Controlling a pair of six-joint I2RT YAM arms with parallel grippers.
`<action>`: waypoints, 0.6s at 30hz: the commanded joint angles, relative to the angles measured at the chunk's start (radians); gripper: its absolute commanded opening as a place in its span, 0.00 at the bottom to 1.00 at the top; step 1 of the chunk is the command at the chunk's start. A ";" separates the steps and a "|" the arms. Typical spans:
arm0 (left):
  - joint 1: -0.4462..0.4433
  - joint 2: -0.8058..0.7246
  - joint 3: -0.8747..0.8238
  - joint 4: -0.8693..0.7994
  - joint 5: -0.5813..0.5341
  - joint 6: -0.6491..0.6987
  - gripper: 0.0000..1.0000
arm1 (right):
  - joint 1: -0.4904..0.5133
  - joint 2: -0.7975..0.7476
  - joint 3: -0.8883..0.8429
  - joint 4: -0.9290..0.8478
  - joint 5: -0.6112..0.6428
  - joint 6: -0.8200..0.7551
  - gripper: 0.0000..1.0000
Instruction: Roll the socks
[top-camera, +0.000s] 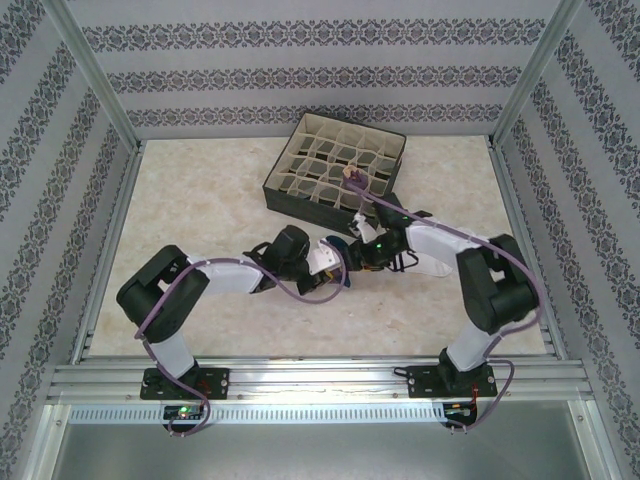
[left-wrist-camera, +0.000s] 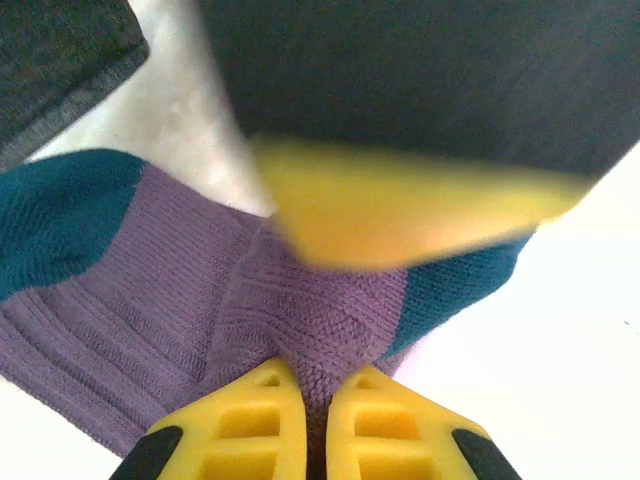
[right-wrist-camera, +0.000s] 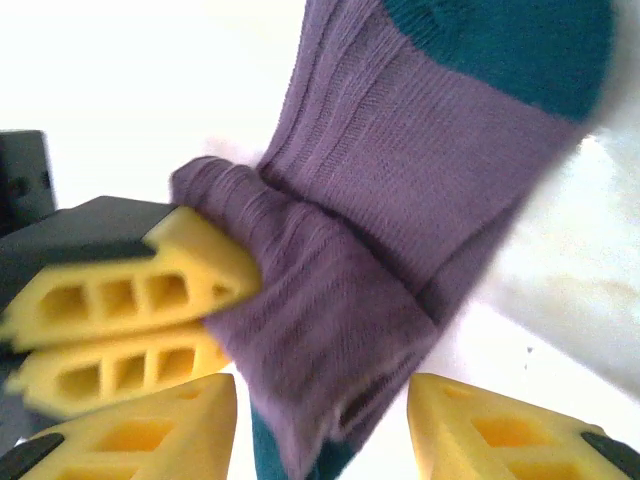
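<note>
While the left gripper (left-wrist-camera: 316, 425) is pinching a fold of the purple sock (left-wrist-camera: 140, 290) tight between its jaws, the right gripper (right-wrist-camera: 322, 430) is straddling it, jaws spread; rolling seems midway, next needing the right jaws closing on the bundle.

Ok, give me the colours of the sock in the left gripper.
The sock is ribbed purple with teal patches, clearest in the left wrist view.
</note>
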 joint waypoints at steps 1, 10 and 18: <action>0.052 0.067 0.026 -0.290 0.174 -0.094 0.01 | -0.029 -0.064 -0.042 0.067 -0.039 0.049 0.49; 0.141 0.243 0.203 -0.494 0.389 -0.245 0.06 | -0.001 -0.086 -0.109 0.192 0.037 0.057 0.51; 0.141 0.346 0.298 -0.561 0.395 -0.307 0.09 | 0.039 0.041 -0.017 0.186 0.054 0.047 0.52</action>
